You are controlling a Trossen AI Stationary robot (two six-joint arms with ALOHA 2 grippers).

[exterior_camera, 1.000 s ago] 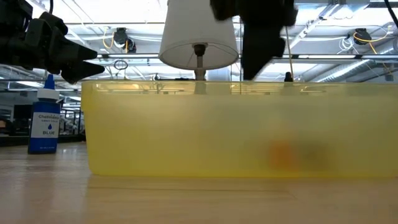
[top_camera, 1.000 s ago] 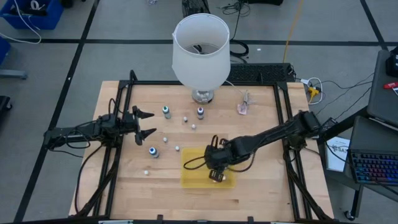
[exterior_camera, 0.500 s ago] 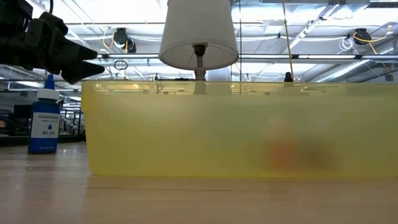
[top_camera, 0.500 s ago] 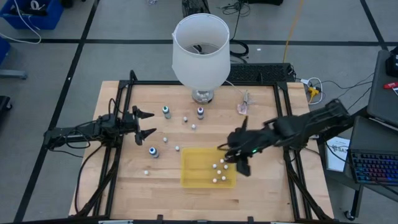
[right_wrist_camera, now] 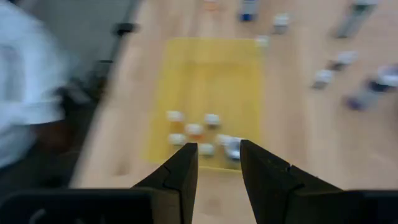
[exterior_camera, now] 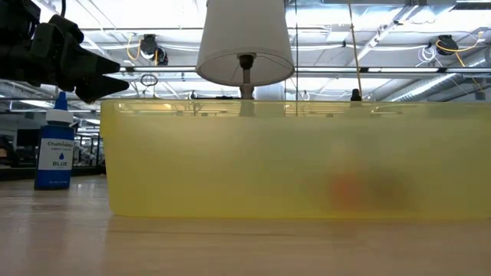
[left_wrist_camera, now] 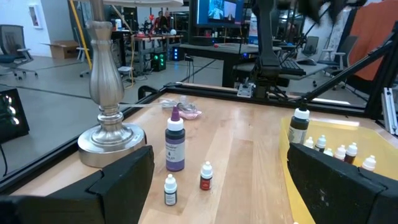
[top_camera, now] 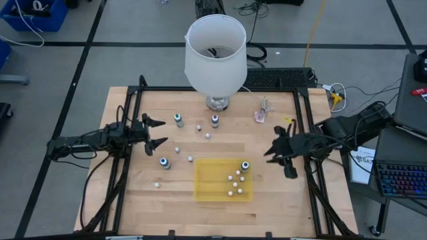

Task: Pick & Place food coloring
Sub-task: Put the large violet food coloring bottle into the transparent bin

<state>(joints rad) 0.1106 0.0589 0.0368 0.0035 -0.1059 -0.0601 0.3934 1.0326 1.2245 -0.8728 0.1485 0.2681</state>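
Food coloring bottles stand upright on the wood table: dark-bodied ones (top_camera: 178, 119), (top_camera: 215, 120), (top_camera: 164, 162) and tiny ones between them. The low view shows a blue one (exterior_camera: 54, 149), the left wrist view a purple one (left_wrist_camera: 175, 146). Several more stand in the yellow tray (top_camera: 207, 190), among them a dark one (top_camera: 245, 165). My right gripper (top_camera: 279, 159) hangs raised to the tray's right, open by a narrow gap (right_wrist_camera: 219, 165), with nothing between its fingers. My left gripper (top_camera: 157, 132) waits open at the table's left.
A white-shaded lamp (top_camera: 215, 53) stands at the far middle on its metal base (left_wrist_camera: 109, 134). A small pink thing (top_camera: 261, 115) lies to its right. Black frame rails run along the table's left and right edges. Bare wood lies near the front edge.
My right gripper has risen out of the yellow tray and drawn back toward the table's right edge, rolling as it went. The dark bottle at the tray's far right corner, earlier covered by the gripper, now stands in plain view.
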